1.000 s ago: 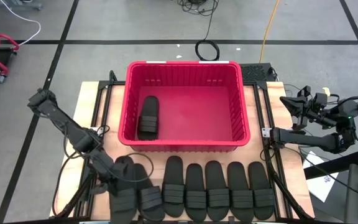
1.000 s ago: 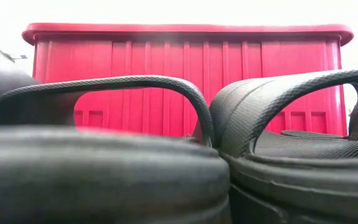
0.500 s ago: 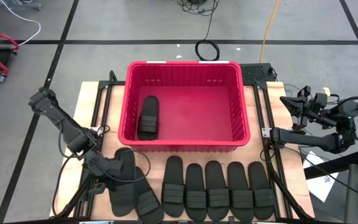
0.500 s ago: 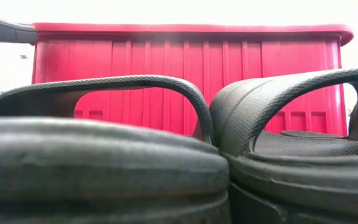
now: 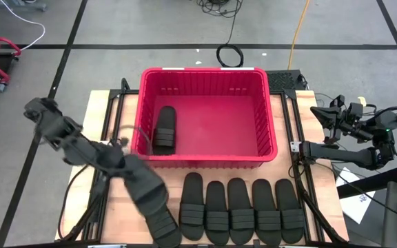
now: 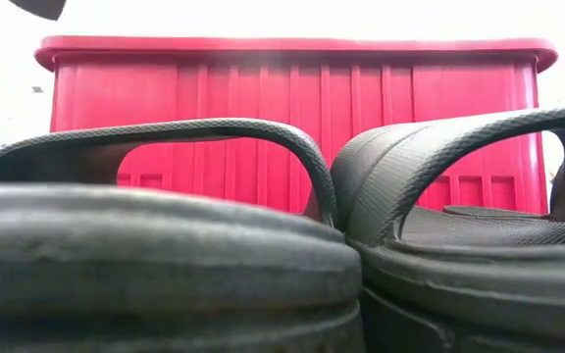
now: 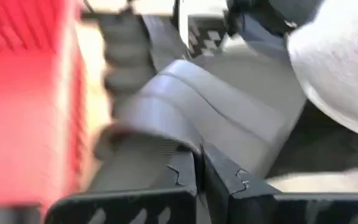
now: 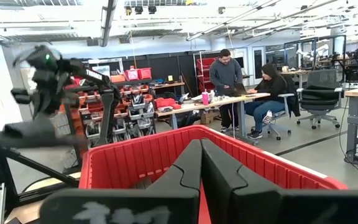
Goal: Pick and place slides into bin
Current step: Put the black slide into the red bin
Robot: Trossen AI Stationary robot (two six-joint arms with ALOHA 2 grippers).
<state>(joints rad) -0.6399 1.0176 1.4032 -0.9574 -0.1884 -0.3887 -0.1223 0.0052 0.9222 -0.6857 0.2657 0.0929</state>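
My left gripper is shut on a black slide, lifted over the table's near left part, in front of the red bin. The slide also shows blurred in the left wrist view. One slide lies flat on the bin's floor at its left side. Several slides lie side by side on their soles along the near edge; two fill the low view. My right gripper is shut and empty, off the table's right side. My left gripper pinches the slide between its two fingers at a raised edge; blur hides which part that is. The fingers come from the table's left side, slanting down. The slide is lifted clear of the table and slants away from the gripper toward the near right.
The bin stands at the table's far middle, and its near wall rises behind the row. Bare wood shows at the near left, where the held slide lay. Dark frame rails run along both sides. One person stands and another sits far off in the room.
My left gripper has risen and gone toward the far edge and the bin, staying shut on the leftmost slide. The slide has left the left end of the row, lifted clear of the table, and swung toward the right.
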